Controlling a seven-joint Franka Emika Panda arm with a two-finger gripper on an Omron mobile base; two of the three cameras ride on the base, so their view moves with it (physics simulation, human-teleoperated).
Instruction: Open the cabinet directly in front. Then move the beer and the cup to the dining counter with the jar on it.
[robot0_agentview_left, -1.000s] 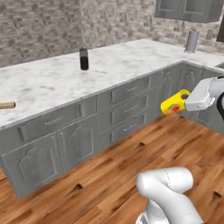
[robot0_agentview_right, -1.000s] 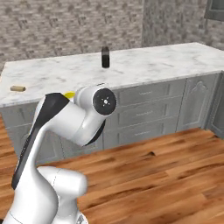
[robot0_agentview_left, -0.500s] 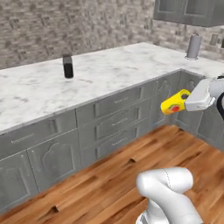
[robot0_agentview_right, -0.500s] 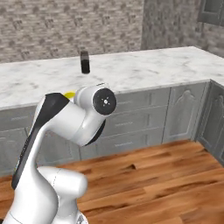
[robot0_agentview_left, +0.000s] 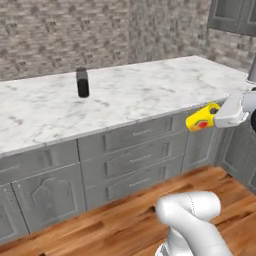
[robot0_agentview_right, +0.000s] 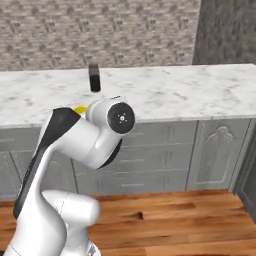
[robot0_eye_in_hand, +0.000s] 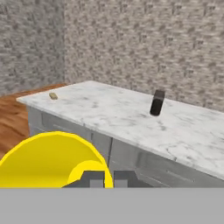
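Note:
My gripper (robot0_agentview_left: 214, 113) is shut on the yellow cup (robot0_agentview_left: 201, 118), held sideways in the air just off the front edge of the dining counter (robot0_agentview_left: 150, 95), at about its top's height. The hand view has the cup (robot0_eye_in_hand: 48, 159) large at the lower left, with my gripper (robot0_eye_in_hand: 109, 179) closed at its rim. On the long white marble top the black jar (robot0_agentview_left: 82, 82) stands upright toward the back; it also appears as jar (robot0_agentview_right: 94, 77) and jar (robot0_eye_in_hand: 156, 103). A sliver of cup (robot0_agentview_right: 80, 109) peeks out behind my arm. The beer is out of view.
Grey drawers and doors (robot0_agentview_left: 130, 150) run below the counter, above a wood floor (robot0_agentview_left: 100, 225). A small tan object (robot0_eye_in_hand: 53, 96) lies near the counter's far end. A grey wall cabinet corner (robot0_agentview_left: 232, 15) shows top right, with a pale grey cylinder (robot0_agentview_left: 252, 75) at the edge.
The whole picture has shifted, so the base has moved along the counter. The cup stays in my shut gripper, in the same place relative to the arm.

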